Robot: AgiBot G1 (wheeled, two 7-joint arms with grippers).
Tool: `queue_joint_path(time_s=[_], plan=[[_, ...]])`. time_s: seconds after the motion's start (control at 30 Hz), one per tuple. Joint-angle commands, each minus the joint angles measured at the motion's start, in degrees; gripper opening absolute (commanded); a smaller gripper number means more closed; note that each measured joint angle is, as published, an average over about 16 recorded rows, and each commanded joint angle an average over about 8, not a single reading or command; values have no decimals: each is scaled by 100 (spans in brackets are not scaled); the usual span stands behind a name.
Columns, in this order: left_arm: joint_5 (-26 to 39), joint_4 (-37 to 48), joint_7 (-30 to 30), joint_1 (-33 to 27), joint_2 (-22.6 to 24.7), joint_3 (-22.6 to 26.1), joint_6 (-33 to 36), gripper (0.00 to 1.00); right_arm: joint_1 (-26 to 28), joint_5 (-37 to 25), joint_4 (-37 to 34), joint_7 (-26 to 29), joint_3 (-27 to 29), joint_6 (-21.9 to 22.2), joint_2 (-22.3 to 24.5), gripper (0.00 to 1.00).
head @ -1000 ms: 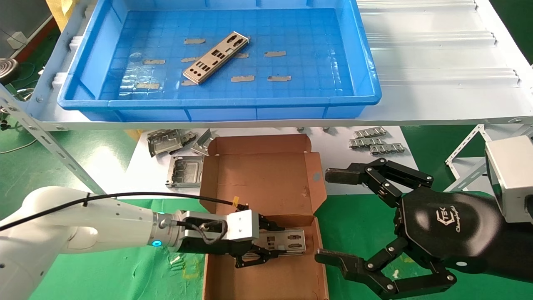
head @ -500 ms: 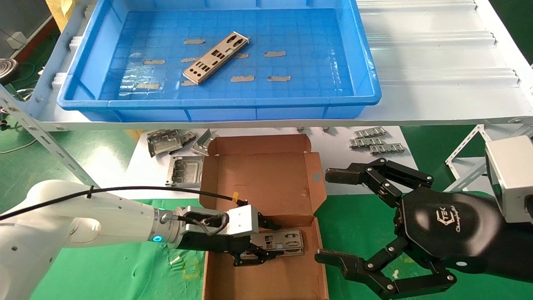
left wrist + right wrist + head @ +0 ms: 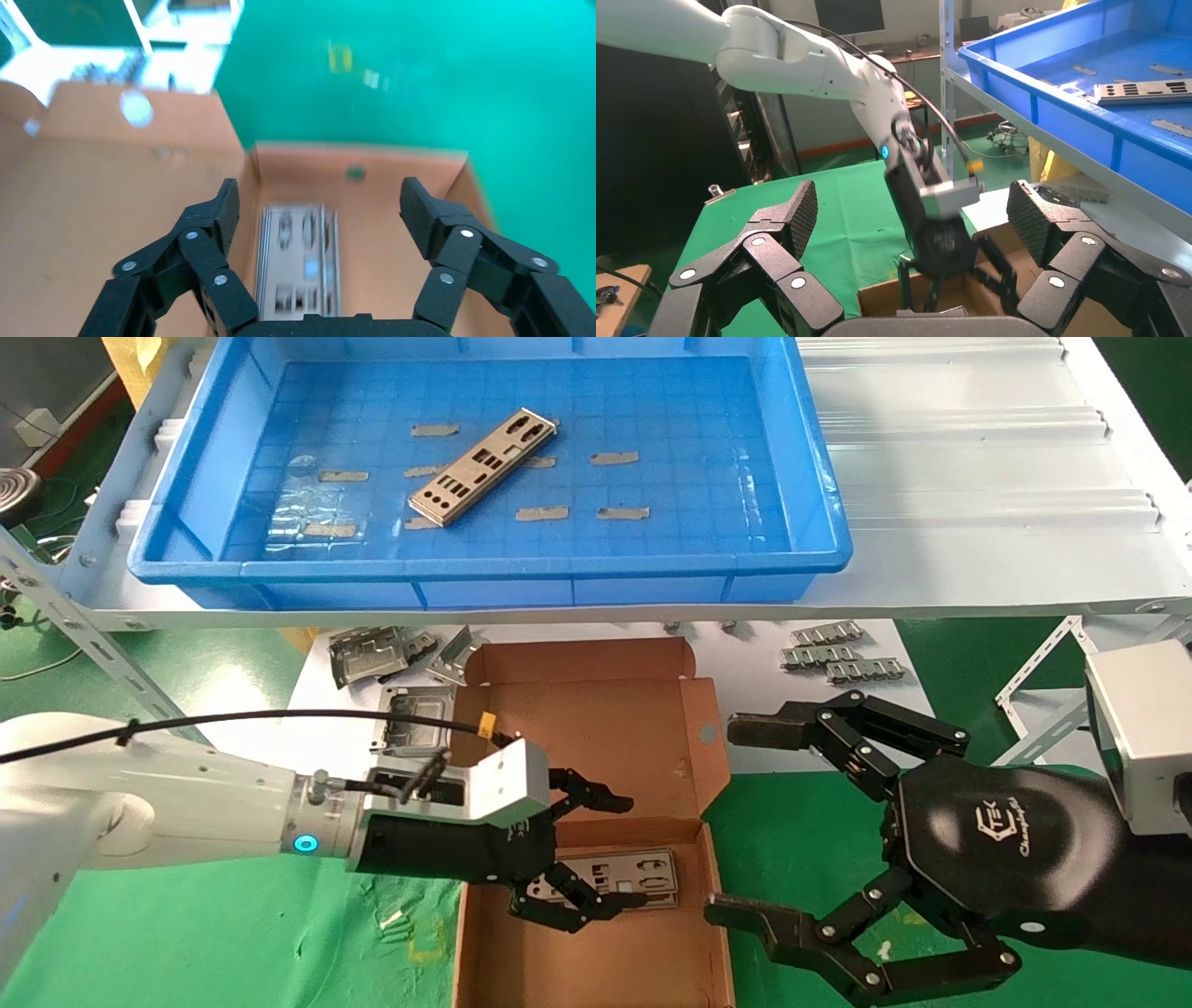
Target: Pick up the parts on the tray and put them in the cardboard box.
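Lying in the cardboard box [image 3: 596, 738], two stacked parts sit beneath the spread-apart left tool [image 3: 594, 848].

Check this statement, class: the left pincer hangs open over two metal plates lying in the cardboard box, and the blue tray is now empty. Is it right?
One detail is wrong: the blue tray is not empty. The head view shows one metal plate lying in it. The rest holds: the left pincer hangs open over the plates in the box, inside the cardboard box.

One part [image 3: 482, 467] lies in the tray [image 3: 819, 495]; two others, stacked, in the cardboard box [image 3: 596, 738].
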Motion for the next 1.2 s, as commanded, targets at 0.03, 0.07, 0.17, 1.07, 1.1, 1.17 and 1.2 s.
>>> queue_joint_path(time_s=[0.03, 0.07, 0.17, 1.07, 1.1, 1.17, 1.2], plan=[[-144, 50, -125, -33, -76, -84, 273, 100, 0, 0, 0, 0, 0, 0, 0, 100], [-217, 68, -169, -32, -110, -128, 368, 100, 0, 0, 0, 0, 0, 0, 0, 100], [-377, 105, -246, -14, -186, -224, 553, 100, -1, 0, 0, 0, 0, 0, 0, 100], [-812, -1395, -1018, 614, -999, -782, 427, 100, -1, 0, -1, 0, 0, 1, 0, 100], [-843, -1503, -1074, 658, -1058, -822, 418, 100, -1, 0, -1, 0, 0, 1, 0, 100], [-908, -1729, -1191, 750, -1180, -905, 400, 100, -1, 0, -1, 0, 0, 1, 0, 100], [-939, -1837, -1247, 794, -1238, -946, 391, 100, -1, 0, -1, 0, 0, 1, 0, 100]])
